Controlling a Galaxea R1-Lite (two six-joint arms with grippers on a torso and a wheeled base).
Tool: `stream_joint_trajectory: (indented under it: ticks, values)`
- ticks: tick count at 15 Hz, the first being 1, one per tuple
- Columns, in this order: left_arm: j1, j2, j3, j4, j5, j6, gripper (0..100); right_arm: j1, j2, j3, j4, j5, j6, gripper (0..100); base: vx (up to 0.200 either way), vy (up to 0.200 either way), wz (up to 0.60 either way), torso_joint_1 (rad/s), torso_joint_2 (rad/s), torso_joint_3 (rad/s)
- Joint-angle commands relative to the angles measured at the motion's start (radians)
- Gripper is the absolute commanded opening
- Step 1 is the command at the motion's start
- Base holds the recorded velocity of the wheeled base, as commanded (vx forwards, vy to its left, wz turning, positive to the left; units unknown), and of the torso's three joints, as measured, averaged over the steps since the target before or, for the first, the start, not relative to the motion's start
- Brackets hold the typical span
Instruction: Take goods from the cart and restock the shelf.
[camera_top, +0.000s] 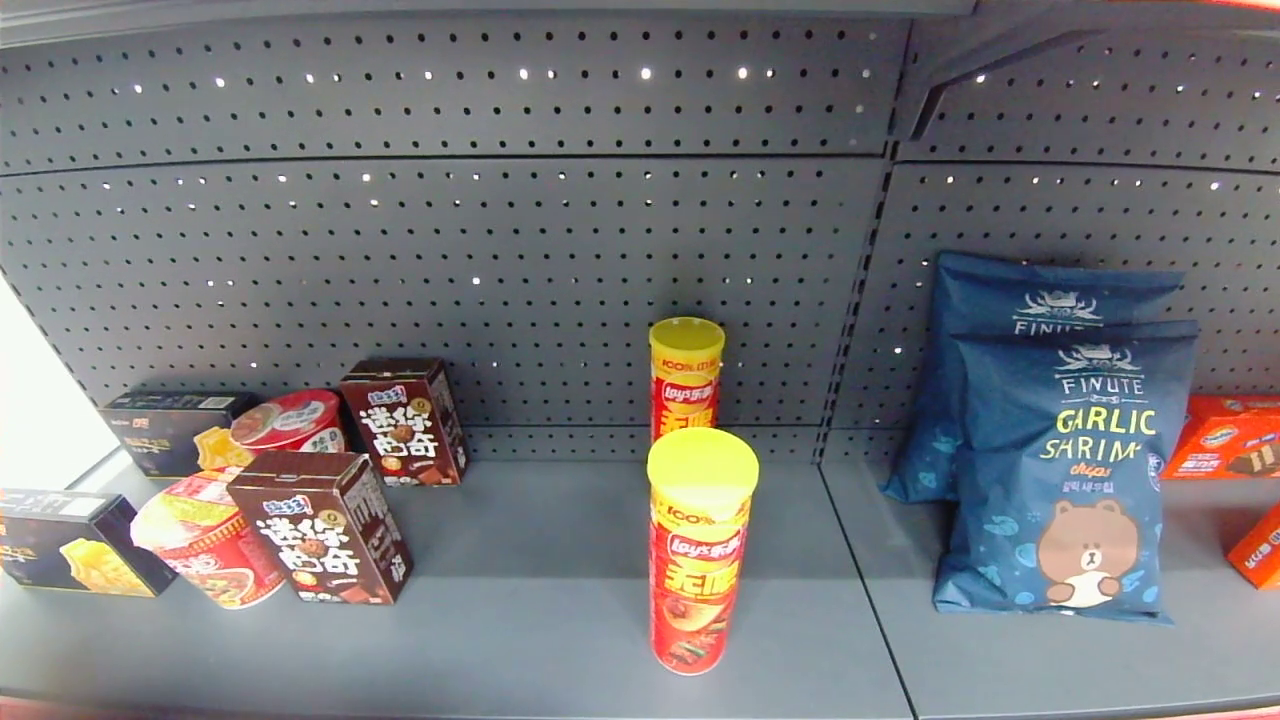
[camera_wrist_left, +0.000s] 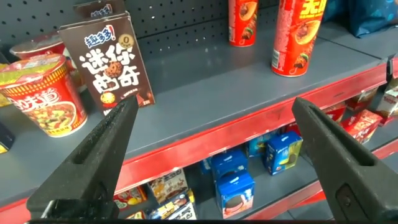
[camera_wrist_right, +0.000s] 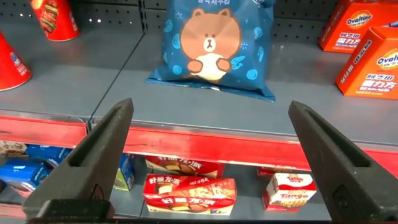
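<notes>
- I count two chip cans (camera_top: 700, 560) upright on the shelf (camera_top: 560, 600), one behind the other, with two blue bags (camera_top: 1060, 480) to their right.
- orange boxes (camera_top: 1225, 435) are cut off at the edge.
- left fingers (camera_wrist_left: 99, 155) and right fingers (camera_wrist_right: 93, 155) both spread, empty.

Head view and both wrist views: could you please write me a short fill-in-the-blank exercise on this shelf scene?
1. The front chip can and the rear chip can both have ____ lids.
2. The front blue bag shows a cartoon ____.
3. The left end effector and the right end effector are both ____.
Missing words: yellow; bear; open.
</notes>
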Motion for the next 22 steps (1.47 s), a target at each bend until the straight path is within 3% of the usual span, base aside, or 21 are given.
stream_joint_trajectory:
  ticks: [1,10,11,14,16,20,21,22]
  values:
    - [0.0,0.0,0.0,0.0,-0.001,0.0,100,0.0,0.002,0.0,0.0,-0.001,-0.001,100,0.0,0.0,0.0,0.0,0.0,0.0]
    - [0.0,0.0,0.0,0.003,-0.001,-0.011,100,0.0,0.002,0.0,0.0,-0.008,0.058,100,0.0,0.0,0.0,0.0,0.0,0.0]
    - [0.0,0.0,0.002,-0.003,-0.001,-0.055,100,0.0,0.002,0.002,0.0,-0.015,0.084,100,0.0,0.0,0.0,0.0,0.0,0.0]
    - [0.0,0.0,0.002,-0.003,-0.017,-0.052,100,0.0,0.002,0.005,-0.01,0.119,0.068,100,0.0,0.0,0.0,0.0,0.0,0.0]
    - [0.0,0.0,0.003,-0.005,-0.027,-0.057,100,-0.001,0.002,0.0,0.075,0.125,0.016,100,0.0,0.0,0.0,0.0,0.0,0.0]
    - [0.0,0.0,0.003,-0.005,0.06,-0.075,100,-0.001,0.002,0.005,0.063,0.088,0.039,100,0.0,0.0,0.0,0.0,0.0,0.0]
    - [0.0,0.0,0.003,-0.005,0.065,-0.075,100,-0.014,0.005,0.002,0.066,0.09,0.041,100,0.0,0.0,0.0,0.0,0.0,0.0]
    - [0.0,0.0,0.002,-0.003,0.063,-0.074,100,-0.124,0.005,0.0,0.07,0.09,0.039,100,0.0,0.0,0.0,0.0,0.0,0.0]
